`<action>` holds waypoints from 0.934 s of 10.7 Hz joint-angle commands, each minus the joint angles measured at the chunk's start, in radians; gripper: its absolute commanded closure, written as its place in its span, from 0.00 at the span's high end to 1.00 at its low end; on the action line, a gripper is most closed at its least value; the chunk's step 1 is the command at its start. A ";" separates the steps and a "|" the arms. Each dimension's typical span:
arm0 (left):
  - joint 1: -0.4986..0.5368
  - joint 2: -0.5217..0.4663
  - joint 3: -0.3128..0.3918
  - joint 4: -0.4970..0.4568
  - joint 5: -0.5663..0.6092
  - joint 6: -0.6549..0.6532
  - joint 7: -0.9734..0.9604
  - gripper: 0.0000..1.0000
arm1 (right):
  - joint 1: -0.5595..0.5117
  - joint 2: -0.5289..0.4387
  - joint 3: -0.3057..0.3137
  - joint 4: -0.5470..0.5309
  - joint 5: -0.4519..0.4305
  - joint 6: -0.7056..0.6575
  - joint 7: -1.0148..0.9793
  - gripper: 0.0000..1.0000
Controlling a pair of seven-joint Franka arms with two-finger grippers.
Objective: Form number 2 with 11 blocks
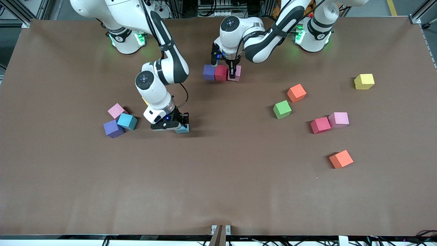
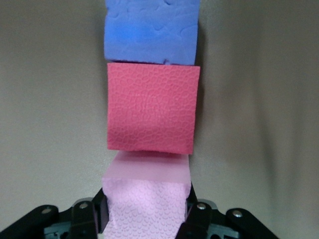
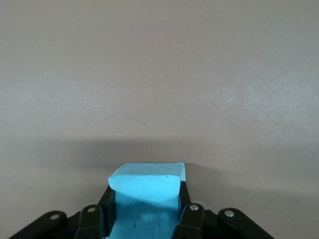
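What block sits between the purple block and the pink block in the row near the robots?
A red block sits between the purple block and the pink block held by the left gripper; front and left wrist views show it.

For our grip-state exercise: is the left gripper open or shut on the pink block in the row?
Shut on it: the left gripper's fingers press both sides of the pink block beside the red block.
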 commanded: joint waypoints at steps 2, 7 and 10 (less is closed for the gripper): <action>-0.024 0.029 0.012 0.025 0.046 0.001 -0.051 0.59 | 0.012 -0.002 -0.005 -0.003 0.018 0.001 0.006 0.16; -0.027 0.042 0.020 0.043 0.047 0.001 -0.050 0.59 | 0.012 -0.002 -0.005 -0.003 0.018 0.001 0.003 0.16; -0.028 0.051 0.020 0.051 0.047 0.001 -0.051 0.64 | 0.012 -0.002 -0.005 -0.003 0.018 0.001 0.003 0.17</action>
